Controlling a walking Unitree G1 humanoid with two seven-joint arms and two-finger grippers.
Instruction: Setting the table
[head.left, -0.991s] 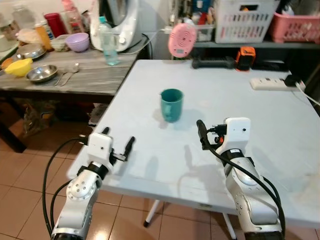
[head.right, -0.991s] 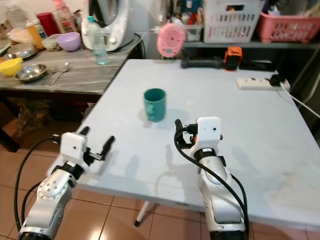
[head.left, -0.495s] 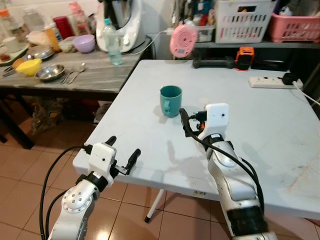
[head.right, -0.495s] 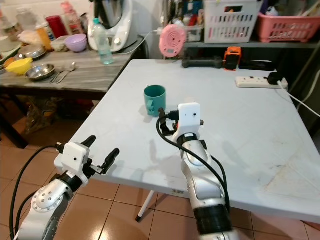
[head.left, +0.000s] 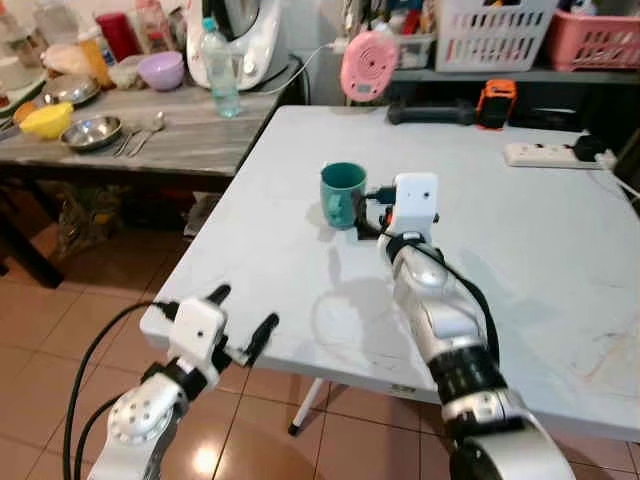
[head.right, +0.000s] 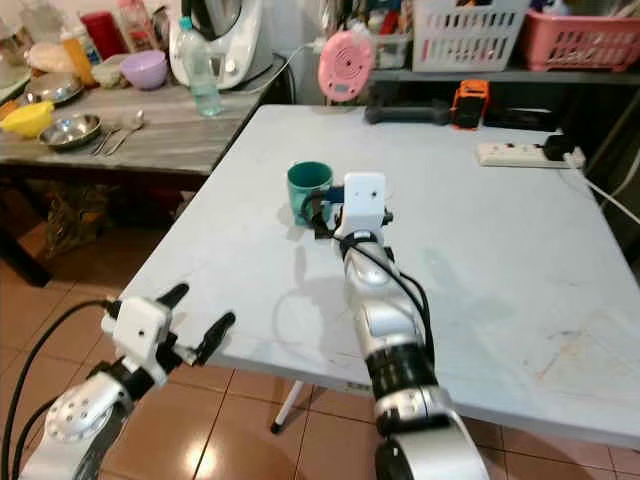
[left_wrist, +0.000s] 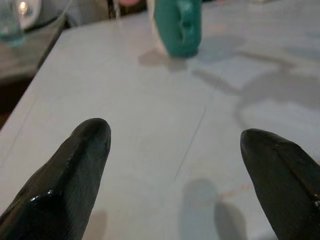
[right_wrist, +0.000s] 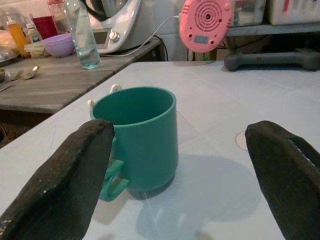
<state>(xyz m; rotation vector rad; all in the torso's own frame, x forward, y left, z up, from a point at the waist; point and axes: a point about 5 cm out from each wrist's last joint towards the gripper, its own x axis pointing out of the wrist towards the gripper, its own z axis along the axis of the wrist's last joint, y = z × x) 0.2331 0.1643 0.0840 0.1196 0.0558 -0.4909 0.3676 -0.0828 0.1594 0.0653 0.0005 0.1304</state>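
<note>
One green cup is flanked by the spread right pincer; the spread left pincer is held at the tabletop edge.

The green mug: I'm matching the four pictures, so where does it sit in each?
Left eye: green mug upper centre, by right gripper.
Right eye: upper centre.
Left wrist: top edge.
Right wrist: centre-left, between the fingers.
Shared landmark: white table.

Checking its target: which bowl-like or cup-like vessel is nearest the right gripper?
The green mug on the white table, right before the right gripper; the bowls sit on the side table.
</note>
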